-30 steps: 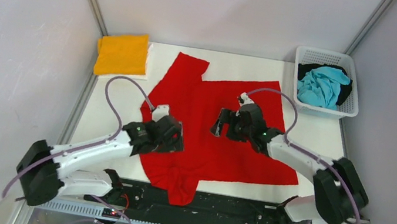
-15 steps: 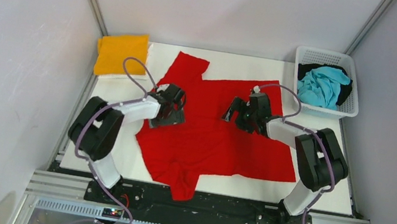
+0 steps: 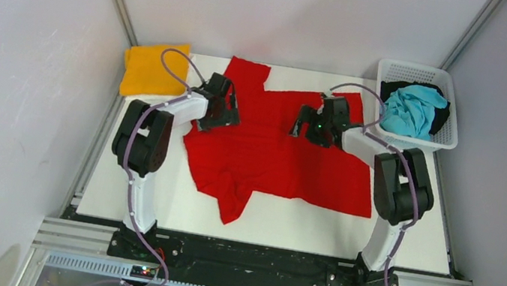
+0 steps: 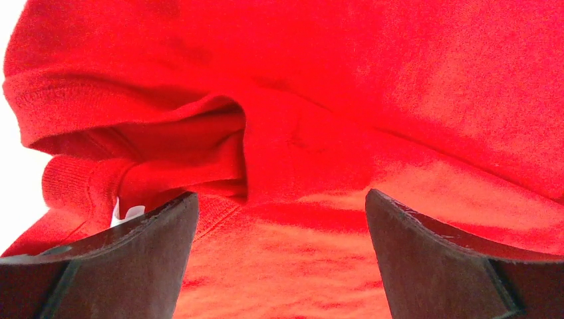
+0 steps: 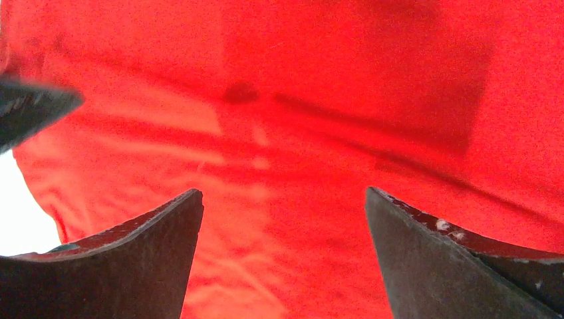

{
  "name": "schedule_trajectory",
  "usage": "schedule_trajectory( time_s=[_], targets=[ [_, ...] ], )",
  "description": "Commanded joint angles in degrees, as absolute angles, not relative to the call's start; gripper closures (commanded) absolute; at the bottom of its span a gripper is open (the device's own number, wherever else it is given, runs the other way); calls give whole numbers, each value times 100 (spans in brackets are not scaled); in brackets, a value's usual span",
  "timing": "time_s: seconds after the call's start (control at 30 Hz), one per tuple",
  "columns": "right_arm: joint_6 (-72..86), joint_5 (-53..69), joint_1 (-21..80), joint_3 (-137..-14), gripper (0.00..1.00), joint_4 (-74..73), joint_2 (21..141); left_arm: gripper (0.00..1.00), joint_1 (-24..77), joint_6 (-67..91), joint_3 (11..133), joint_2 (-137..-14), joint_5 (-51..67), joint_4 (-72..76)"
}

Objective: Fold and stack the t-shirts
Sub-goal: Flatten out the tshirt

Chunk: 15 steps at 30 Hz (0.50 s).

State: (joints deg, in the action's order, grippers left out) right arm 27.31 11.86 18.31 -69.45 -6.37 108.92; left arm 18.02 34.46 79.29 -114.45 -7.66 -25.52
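Links: the left arm [image 3: 138, 198] and right arm [image 3: 380, 242] have smooth, rounded white shells.
Joints: bulky black housings sit between the white links.
Cables: a mauve-grey cable [image 3: 171, 62] runs along each arm, looping near the wrist.
Grippers: the left gripper [image 3: 224, 114] and right gripper [image 3: 304, 129] are black and blocky.
Fingers: the fingers [image 4: 113, 266] are dark wedges; the right pair shows pale scuff specks.

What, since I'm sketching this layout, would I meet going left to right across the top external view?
Folded orange-yellow t-shirt → left gripper → right gripper → white basket. The red t-shirt spreads beneath both grippers, so it has no single place in the order.
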Motion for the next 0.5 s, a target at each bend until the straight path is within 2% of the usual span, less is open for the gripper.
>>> schedule_trajectory(
  time_s=[0.0,0.2,0.47],
  targets=[
    [1362,1341,2824,-7048,5,-916,10047,0,1774,3197,7969,-11539,-328,-2571],
    [1126,1809,4807,-6292,6,-242,9468,0,1768,3169,7969,-11605,-170,-2555],
    [1017,2274,6022,-6049,7,571,9934,0,1774,3122,8020,-11650,-45,-2492]
  ],
)
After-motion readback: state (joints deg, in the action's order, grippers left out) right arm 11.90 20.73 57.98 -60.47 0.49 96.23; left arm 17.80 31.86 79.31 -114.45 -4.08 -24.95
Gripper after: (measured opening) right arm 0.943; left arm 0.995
